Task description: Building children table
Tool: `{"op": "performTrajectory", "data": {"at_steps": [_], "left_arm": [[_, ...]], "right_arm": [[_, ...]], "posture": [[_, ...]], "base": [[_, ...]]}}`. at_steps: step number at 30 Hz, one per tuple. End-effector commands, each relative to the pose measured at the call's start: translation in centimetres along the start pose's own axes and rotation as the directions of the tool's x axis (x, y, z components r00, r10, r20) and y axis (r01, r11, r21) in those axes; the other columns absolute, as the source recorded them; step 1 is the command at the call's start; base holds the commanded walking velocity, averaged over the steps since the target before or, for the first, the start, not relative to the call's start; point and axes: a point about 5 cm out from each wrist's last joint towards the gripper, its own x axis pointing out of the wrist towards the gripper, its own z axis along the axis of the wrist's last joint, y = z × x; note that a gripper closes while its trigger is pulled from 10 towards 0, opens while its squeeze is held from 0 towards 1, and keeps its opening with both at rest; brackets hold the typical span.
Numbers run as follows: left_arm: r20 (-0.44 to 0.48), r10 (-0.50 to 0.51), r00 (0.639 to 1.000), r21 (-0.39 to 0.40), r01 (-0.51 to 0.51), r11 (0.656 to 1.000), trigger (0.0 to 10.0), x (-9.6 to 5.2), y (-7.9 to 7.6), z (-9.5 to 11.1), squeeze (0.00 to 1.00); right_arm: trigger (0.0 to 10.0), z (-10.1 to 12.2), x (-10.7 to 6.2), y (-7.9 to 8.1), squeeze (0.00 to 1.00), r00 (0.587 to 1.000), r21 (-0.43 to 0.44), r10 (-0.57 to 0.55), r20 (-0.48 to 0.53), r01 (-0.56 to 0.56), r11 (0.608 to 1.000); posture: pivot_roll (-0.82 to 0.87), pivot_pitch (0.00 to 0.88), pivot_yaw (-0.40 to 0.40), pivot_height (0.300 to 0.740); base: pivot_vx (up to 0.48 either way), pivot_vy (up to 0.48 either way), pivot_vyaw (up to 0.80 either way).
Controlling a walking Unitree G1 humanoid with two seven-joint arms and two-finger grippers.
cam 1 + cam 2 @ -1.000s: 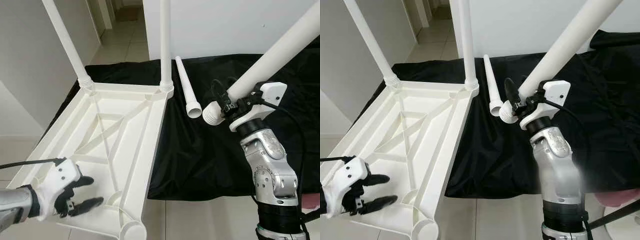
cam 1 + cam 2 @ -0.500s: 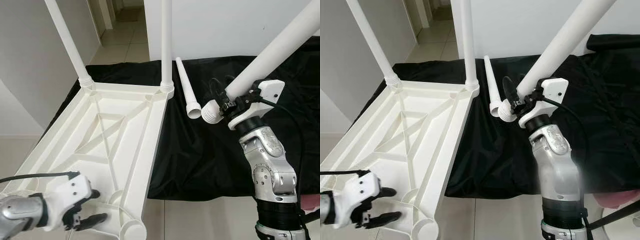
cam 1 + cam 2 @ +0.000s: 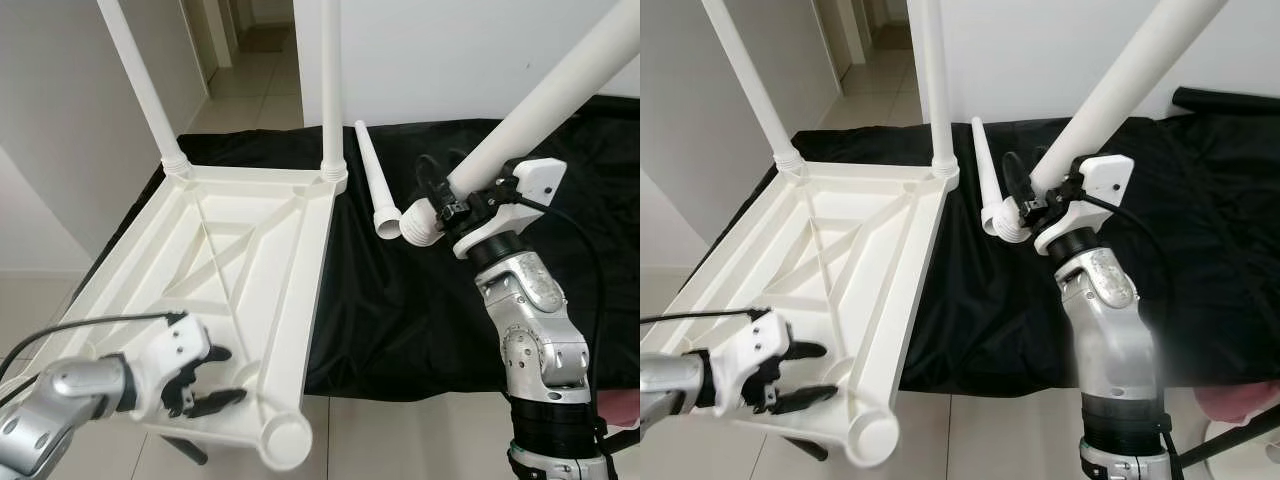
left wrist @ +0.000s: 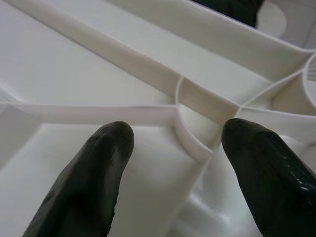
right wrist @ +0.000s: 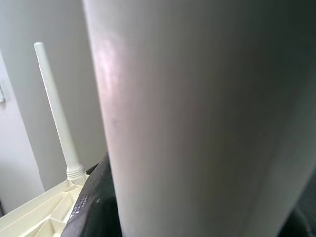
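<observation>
The upturned white tabletop (image 3: 240, 290) is laid on black cloth (image 3: 400, 300) over pale tiled floor (image 3: 400, 440). The left gripper (image 3: 205, 380), fingers spread and empty, is at 7 o'clock. A loose leg (image 3: 530, 110) is clamped by the right gripper (image 3: 450, 212) at 2 o'clock.

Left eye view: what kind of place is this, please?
Probably a room in a home: pale tiled floor, plain white walls, and a hallway leading off behind the upturned white table top on a black cloth.
</observation>
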Motion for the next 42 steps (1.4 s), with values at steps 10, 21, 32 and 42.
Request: {"op": "performTrajectory", "data": {"at_steps": [10, 21, 32, 42], "left_arm": [[0.064, 0.221, 0.973, -0.003, -0.221, 0.975, 10.0, 1.4, 2.9, 1.0, 0.00], [0.200, 0.232, 0.952, -0.026, -0.231, 0.973, 10.0, 1.5, 3.7, 2.9, 0.00], [0.096, -0.010, 0.995, -0.026, 0.012, 1.000, 10.0, -2.1, 1.2, 1.3, 0.00], [-0.034, 0.005, 0.999, -0.013, -0.005, 1.000, 10.0, -2.4, 0.8, -0.9, 0.00]], "right_arm": [[10.0, 0.2, 0.3, 0.5, 0.00, 1.000, 0.011, 0.013, 0.025, -0.013, 1.000], [10.0, 0.0, 0.0, 0.5, 0.00, 1.000, 0.009, -0.002, 0.025, 0.002, 1.000], [10.0, 0.0, 0.0, 0.3, 0.00, 1.000, 0.011, -0.006, 0.023, 0.006, 1.000], [10.0, -0.2, 0.2, 0.5, 0.00, 1.000, 0.015, 0.001, 0.023, -0.002, 1.000]], "posture": [[0.00, 0.036, 0.098, 0.740], [-0.01, 0.031, 0.113, 0.740], [0.01, 0.045, 0.108, 0.740], [0.02, 0.045, 0.103, 0.740]], "base": [[0.000, 0.000, 0.00], [0.000, 0.000, 0.00], [0.000, 0.000, 0.00], [0.000, 0.000, 0.00]]}}
